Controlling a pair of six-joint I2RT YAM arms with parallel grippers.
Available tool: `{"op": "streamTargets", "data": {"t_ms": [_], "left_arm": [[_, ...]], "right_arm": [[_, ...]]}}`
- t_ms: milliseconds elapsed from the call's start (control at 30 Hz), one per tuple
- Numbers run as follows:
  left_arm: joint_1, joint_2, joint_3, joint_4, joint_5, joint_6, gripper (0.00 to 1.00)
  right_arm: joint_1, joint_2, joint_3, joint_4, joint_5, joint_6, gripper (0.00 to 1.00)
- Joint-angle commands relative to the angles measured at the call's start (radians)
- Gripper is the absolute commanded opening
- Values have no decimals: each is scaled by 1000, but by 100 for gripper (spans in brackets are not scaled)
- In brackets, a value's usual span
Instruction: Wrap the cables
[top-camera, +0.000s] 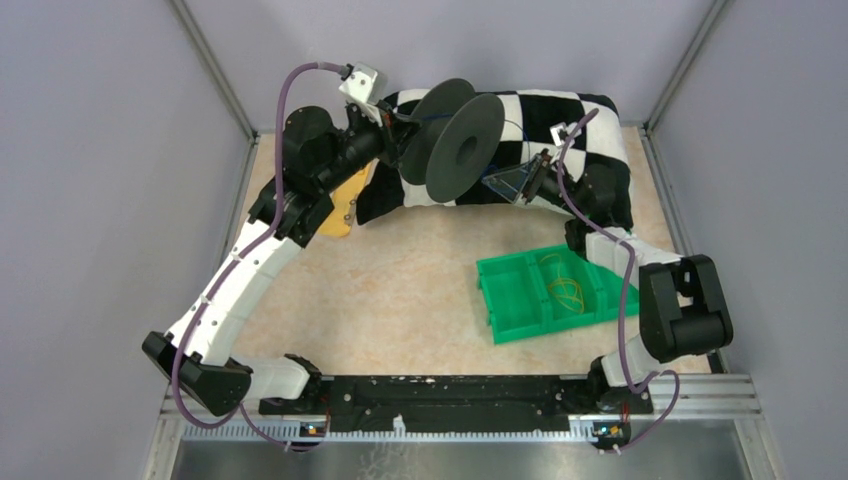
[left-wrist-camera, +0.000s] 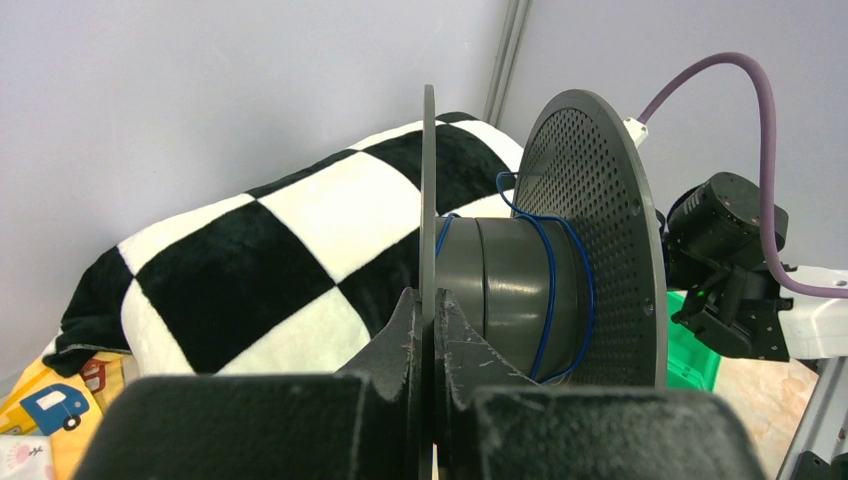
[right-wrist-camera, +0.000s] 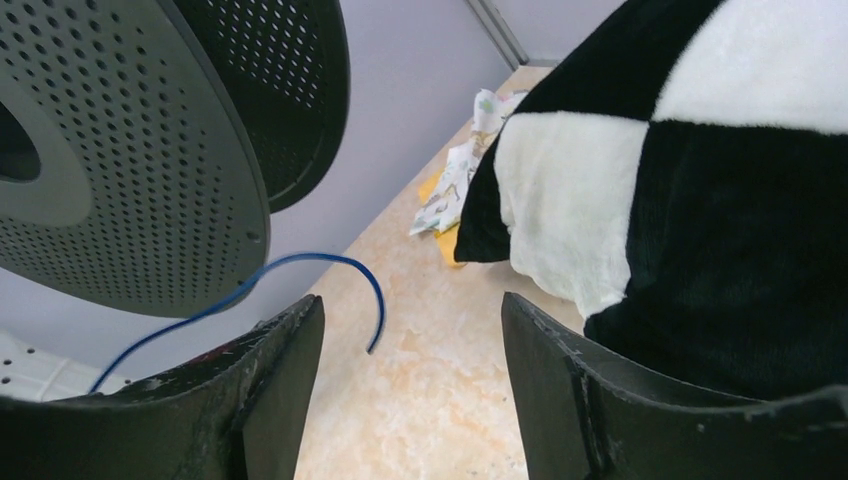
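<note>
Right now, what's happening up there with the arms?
The left claw is shut on one flange of the black spool, holding it up by the checkered blanket. A few loose turns of blue wire sit on its hub. The right claw is open beside the spool, the wire's free end dangling ungripped before it.

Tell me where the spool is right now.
In the top view the spool is raised at the far centre, over the checkered blanket, one flange pinched in the left gripper, with the right gripper to its right.

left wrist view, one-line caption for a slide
Left gripper clamps one flange of the black spool, blue wire looped loosely round its hub, checkered blanket behind.
</note>
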Motion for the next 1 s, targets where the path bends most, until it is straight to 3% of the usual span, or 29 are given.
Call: {"op": "streamTargets", "data": {"t_ms": [0,267,300,400,433,767,967], "left_arm": [[4,-40,15,110,20,-28,0],[4,-33,34,100,27,-20,0],[4,-32,36,98,28,-21,0],[4,-30,39,94,22,-20,0],[4,-29,39,93,15,-20,0],[7,-35,10,176,-86,-99,0],[14,-30,-30,272,-199,-195,0]], "right_arm": [[-6,22,75,119,-38,40,63],[-6,13,88,131,-35,61,43],[-6,10,86,130,-31,61,38],[-6,6,78,129,-20,57,5],[-6,5,73,126,-17,56,0],[8,-52,-130,57,50,26,0],[136,-233,-164,-424,273,-237,0]]}}
